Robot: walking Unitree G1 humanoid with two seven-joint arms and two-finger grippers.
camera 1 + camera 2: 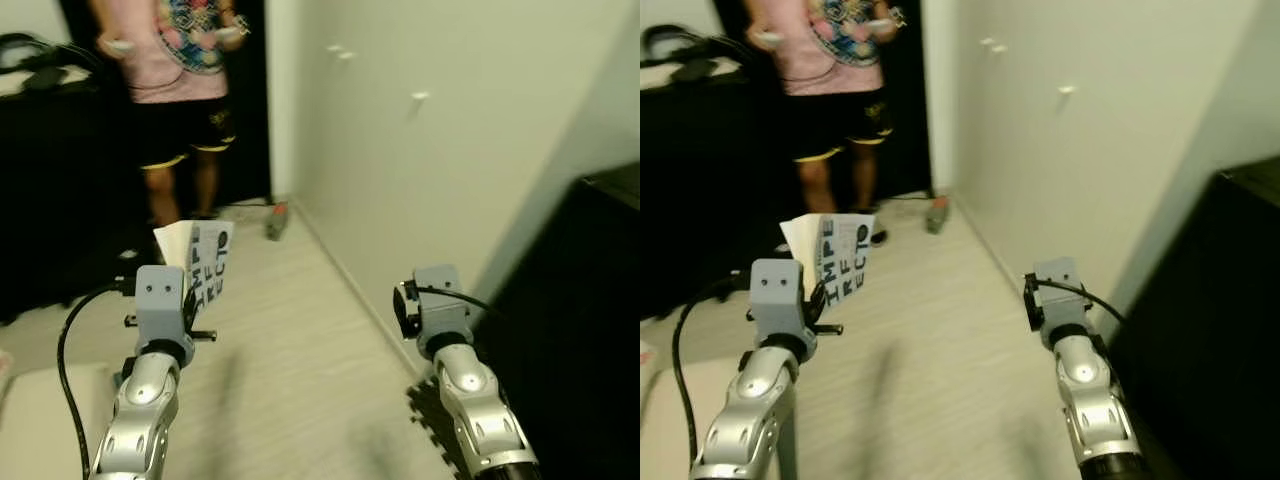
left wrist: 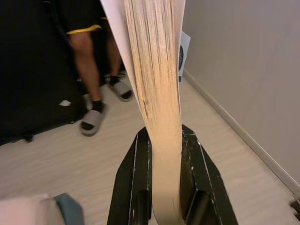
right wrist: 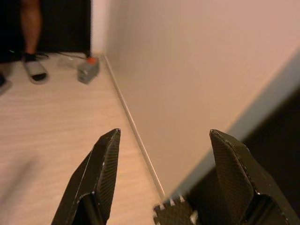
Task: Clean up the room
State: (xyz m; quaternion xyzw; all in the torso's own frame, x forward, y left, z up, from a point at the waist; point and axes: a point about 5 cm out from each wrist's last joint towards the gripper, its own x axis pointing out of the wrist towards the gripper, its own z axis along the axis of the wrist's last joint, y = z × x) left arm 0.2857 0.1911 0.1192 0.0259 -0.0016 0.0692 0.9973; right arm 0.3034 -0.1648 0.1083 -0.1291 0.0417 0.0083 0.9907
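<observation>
A pale wood floor is bounded on the right by a white wall with a skirting. A dark doorway is seen ahead. Dark furniture is placed at the right, and more at the left.

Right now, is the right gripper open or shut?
Open. In the right wrist view the right gripper has its two black fingers spread wide apart, with floor and wall visible between them.

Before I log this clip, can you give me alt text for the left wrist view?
The left tool is clamped on the page edge of a thick paperback book, its two black fingers squeezing it from both sides. Behind it stand a person's legs in grey slippers on a pale wood floor, beside a beige wall.
</observation>
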